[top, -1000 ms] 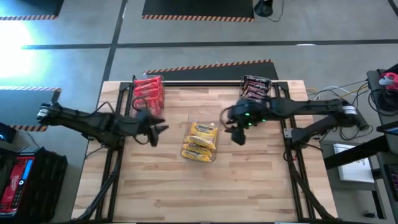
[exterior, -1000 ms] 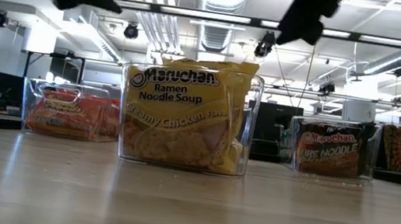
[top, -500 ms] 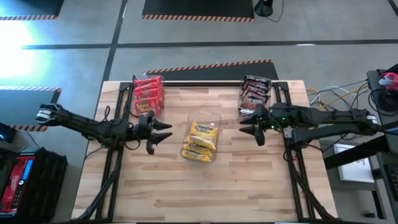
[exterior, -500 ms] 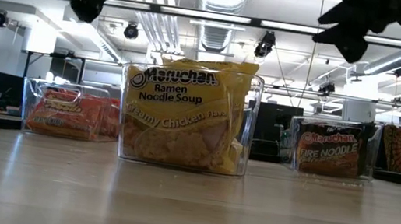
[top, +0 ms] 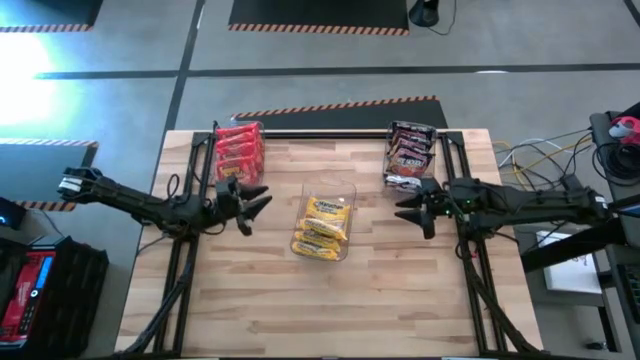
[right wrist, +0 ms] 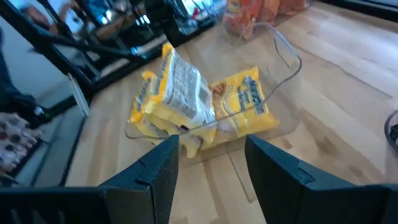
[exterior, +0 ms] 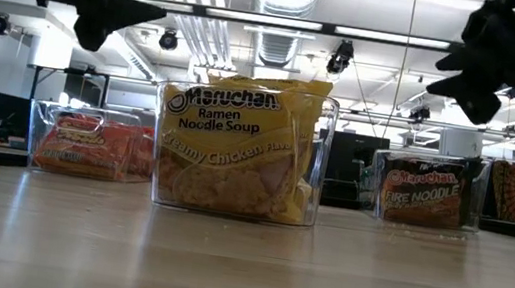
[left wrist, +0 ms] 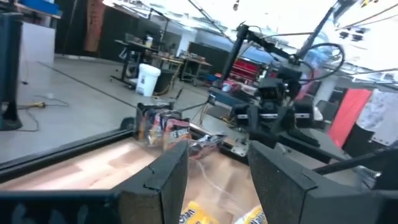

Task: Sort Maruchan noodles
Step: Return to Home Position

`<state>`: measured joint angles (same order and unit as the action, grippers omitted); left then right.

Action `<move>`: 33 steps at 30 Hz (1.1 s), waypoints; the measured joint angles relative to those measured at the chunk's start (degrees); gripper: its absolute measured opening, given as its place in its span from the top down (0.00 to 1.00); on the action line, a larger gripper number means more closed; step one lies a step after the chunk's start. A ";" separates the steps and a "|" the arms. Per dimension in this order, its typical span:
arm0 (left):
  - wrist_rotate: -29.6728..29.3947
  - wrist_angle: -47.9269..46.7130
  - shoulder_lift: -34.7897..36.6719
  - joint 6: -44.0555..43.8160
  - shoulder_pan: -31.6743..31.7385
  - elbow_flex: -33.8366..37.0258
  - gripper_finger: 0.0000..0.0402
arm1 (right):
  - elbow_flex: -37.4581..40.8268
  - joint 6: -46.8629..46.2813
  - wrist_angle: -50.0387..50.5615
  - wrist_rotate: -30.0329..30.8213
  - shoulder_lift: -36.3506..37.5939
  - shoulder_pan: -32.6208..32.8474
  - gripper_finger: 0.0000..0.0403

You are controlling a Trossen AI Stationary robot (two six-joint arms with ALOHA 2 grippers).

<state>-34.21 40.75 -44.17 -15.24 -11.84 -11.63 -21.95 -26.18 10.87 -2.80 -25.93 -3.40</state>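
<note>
The yellow Maruchan packs (top: pixel 322 226) lie stacked in the centre clear bin (top: pixel 337 190), one of them tilted up against the others, as the right wrist view shows. The red packs (top: pixel 239 150) fill the bin at the far left of the bench (top: pixel 330 310), and the dark packs (top: pixel 408 152) fill the bin at the far right. No loose packet shows anywhere on the wood, so the sorting itself looks finished: three colours, three bins.

What has changed in the last second is the arms, not the noodles. The right end effector (top: pixel 405 210), which a second ago hung just beside the centre bin's right wall, has drawn back toward the right edge of the bench and now sits well apart from that bin, near the dark packs' bin. Its fingers are spread and carry nothing. The left end effector (top: pixel 256 205) has barely shifted across the bench; it hovers between the red packs' bin and the centre bin, fingers likewise parted and empty. In the low view the right one has sunk a little and moved outward, both clear of the bins.

This reads as a retreat to rest after the last yellow pack went in; nothing is left to pick up.
</note>
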 joint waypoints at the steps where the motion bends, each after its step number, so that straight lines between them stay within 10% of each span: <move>1: 0.59 0.00 0.03 -0.20 -0.02 0.13 0.62 | 1.12 -0.45 -1.11 0.05 0.89 0.00 0.58; 33: 7.81 -3.85 -9.02 -11.91 -0.06 2.04 0.62 | 21.22 -8.52 -30.93 7.33 6.41 0.00 0.58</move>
<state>-26.40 36.90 -53.19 -27.15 -11.89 -9.58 -0.73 -34.70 -20.05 4.52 -19.52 -3.40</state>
